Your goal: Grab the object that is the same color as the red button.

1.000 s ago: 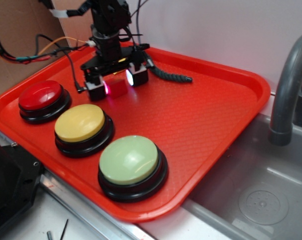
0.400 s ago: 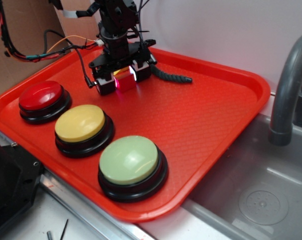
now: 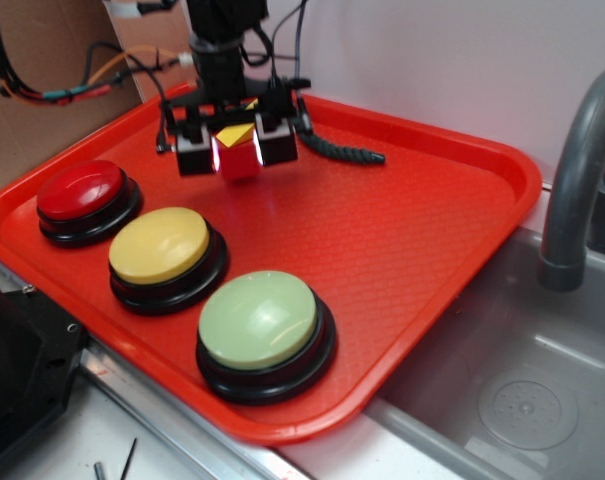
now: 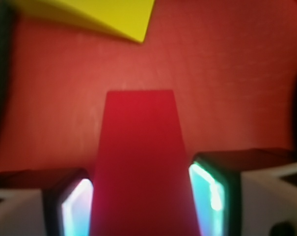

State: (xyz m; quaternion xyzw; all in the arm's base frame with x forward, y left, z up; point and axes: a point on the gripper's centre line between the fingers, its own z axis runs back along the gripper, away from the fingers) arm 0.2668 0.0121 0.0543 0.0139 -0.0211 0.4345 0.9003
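Red tray (image 3: 422, 230) spread under me. Three dome buttons in row along tray's near edge: pale green button (image 3: 259, 320) farthest from me, yellow button (image 3: 160, 245) middle, red button (image 3: 80, 190) nearest, off to one side. My gripper (image 3: 237, 150) clenched on red cube (image 3: 238, 157), one pad on each side. Wrist view: cube (image 4: 141, 162) fills gap between lit fingers (image 4: 209, 189). Yellow wedge (image 4: 96, 14) just beyond cube, on tray.

Three buttons (image 3: 159, 245), one red cube (image 3: 238, 158), one yellow wedge (image 4: 89, 14), one tray (image 3: 402, 240).
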